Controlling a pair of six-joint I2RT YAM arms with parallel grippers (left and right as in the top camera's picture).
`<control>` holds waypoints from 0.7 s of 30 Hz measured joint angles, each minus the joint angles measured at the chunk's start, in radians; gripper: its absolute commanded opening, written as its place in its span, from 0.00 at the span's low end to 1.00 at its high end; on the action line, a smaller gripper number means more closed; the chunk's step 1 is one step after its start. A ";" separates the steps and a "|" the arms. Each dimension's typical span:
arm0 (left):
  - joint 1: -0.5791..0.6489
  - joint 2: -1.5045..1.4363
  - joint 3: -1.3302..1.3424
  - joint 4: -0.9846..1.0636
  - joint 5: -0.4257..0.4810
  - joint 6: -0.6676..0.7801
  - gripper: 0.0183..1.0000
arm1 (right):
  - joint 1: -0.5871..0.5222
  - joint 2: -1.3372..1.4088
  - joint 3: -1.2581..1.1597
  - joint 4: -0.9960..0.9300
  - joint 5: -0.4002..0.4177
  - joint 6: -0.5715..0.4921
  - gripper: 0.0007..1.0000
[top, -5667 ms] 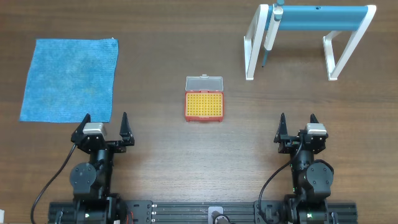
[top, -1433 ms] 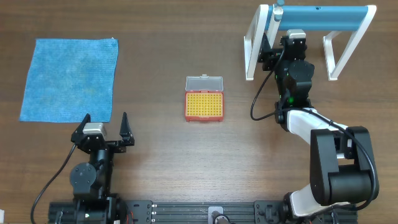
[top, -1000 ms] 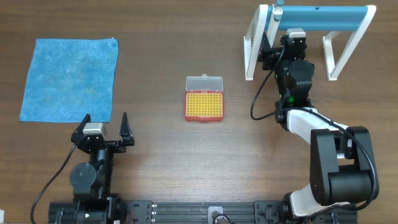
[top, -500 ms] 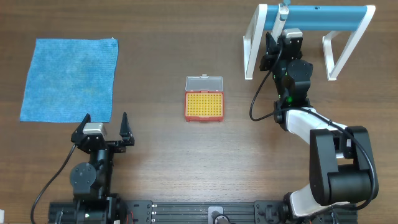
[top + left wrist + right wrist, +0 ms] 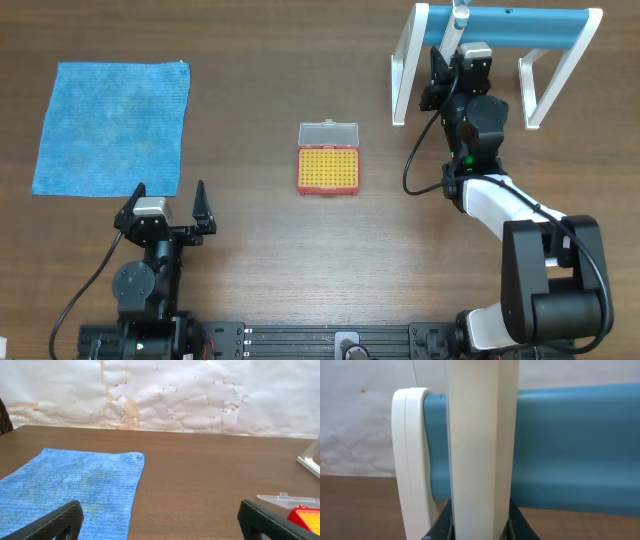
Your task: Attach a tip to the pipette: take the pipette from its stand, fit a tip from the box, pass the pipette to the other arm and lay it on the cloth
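Observation:
The blue and white pipette stand point(image 5: 505, 28) is at the back right of the table. My right gripper point(image 5: 446, 68) is at the stand's left end, shut on the pipette point(image 5: 457, 18). The pipette's pale upright body point(image 5: 481, 445) stands between the fingers, in front of the stand's blue bar point(image 5: 570, 445). The orange tip box point(image 5: 328, 170), its clear lid folded back, sits mid-table. A blue cloth point(image 5: 112, 128) lies at the far left. My left gripper point(image 5: 167, 200) rests open near the front edge, holding nothing; its view takes in the cloth point(image 5: 65, 490) and a corner of the tip box point(image 5: 304, 516).
The stand's white legs point(image 5: 403, 80) reach the table on both sides of my right gripper. Bare wooden table point(image 5: 250, 250) lies between the cloth, the tip box and the arm bases. A white papered wall point(image 5: 160, 395) rises behind the table.
My right arm has gone from its rest spot to the stand and shut on the pipette. In the last half second the pipette has risen slightly. The left arm has not moved.

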 measured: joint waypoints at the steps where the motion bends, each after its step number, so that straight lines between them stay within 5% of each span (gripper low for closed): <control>1: 0.000 0.000 0.000 0.000 0.000 0.000 1.00 | 0.000 -0.002 0.000 -0.008 0.000 0.000 0.08; 14: 0.000 0.000 0.000 0.000 0.000 0.000 1.00 | 0.070 -0.140 -0.019 -0.103 0.001 0.000 0.08; 21: 0.000 0.000 0.000 0.000 0.000 0.000 1.00 | 0.238 -0.265 -0.226 0.375 -0.048 0.000 0.08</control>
